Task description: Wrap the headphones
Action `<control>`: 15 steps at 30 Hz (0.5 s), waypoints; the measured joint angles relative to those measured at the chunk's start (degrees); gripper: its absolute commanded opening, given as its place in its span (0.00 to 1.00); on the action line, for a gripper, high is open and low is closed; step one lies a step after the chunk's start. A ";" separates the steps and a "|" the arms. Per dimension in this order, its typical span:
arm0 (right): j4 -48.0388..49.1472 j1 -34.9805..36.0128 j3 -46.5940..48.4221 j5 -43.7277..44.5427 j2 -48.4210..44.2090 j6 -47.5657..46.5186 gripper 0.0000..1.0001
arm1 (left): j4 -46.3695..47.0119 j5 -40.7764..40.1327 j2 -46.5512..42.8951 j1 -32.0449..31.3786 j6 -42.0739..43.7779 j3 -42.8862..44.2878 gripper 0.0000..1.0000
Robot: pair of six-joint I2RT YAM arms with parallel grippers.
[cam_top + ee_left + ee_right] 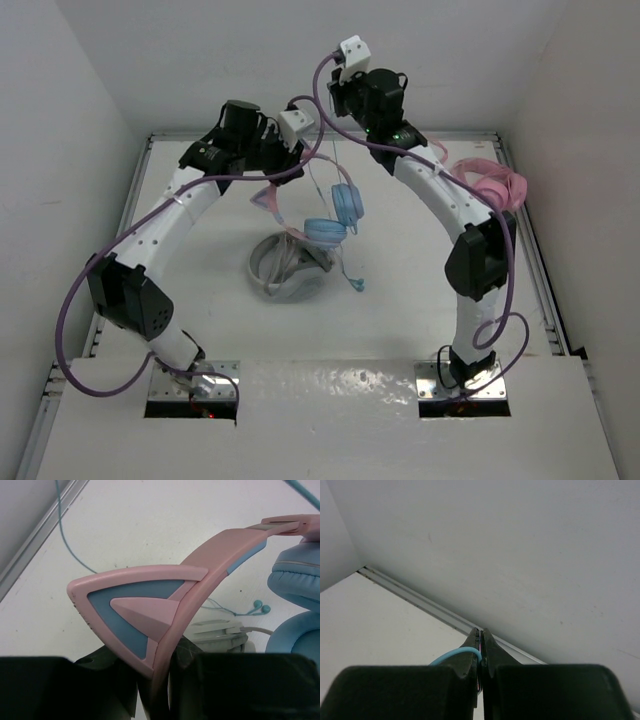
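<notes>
1. The left gripper has its jaws closed on the pink headband of the headphones, just beside one cat ear.
2. The headphones hang in the air between the two arms with the blue ear cups low. Under them, grey-white headphones lie on the table.
3. The thin blue cable is pinched by the right gripper, which is held high; its jaws are pressed together on it.
4. Pink headphones lie at the far right side of the table.
</notes>
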 measured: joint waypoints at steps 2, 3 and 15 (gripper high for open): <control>-0.52 -0.15 1.57 -0.39 1.31 0.87 0.00 | 0.00 0.17 1.31 0.00 -0.35 1.16 0.00; -0.68 -0.22 1.77 -0.52 1.70 1.22 0.00 | -0.20 0.17 1.99 0.00 -0.48 1.68 0.00; 2.29 -6.38 -6.05 -16.06 2.93 7.98 0.58 | -8.68 5.33 5.03 0.13 -1.31 14.12 0.00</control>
